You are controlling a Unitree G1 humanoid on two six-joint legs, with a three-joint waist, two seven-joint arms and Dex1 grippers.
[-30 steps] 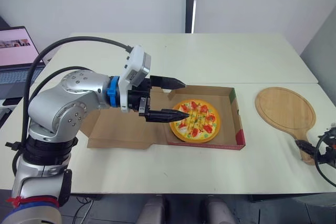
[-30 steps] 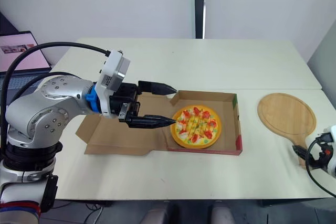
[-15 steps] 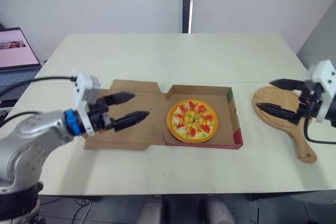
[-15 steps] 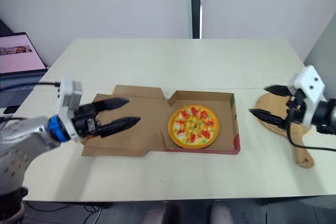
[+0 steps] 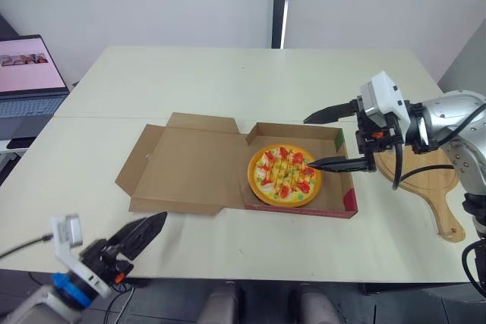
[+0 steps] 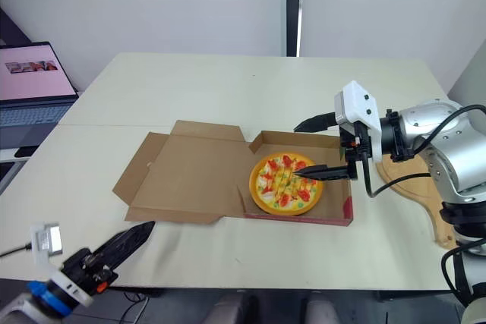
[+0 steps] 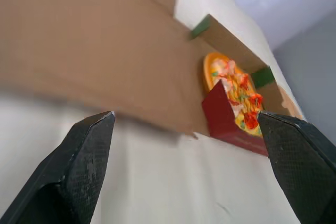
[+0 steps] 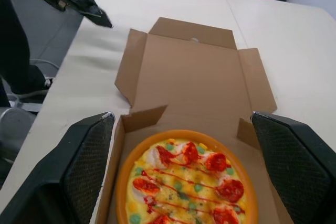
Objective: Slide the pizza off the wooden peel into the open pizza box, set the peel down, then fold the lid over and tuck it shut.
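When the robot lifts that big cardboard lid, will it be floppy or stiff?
Probably light and fairly stiff: the lid is one thin flat cardboard sheet. Its side flaps angle up at creases, so they may flop. It should hinge at the fold beside the pizza.

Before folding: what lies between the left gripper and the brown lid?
Bare cream tabletop, seen in the left wrist view, separates the left gripper from the flat brown cardboard lid.
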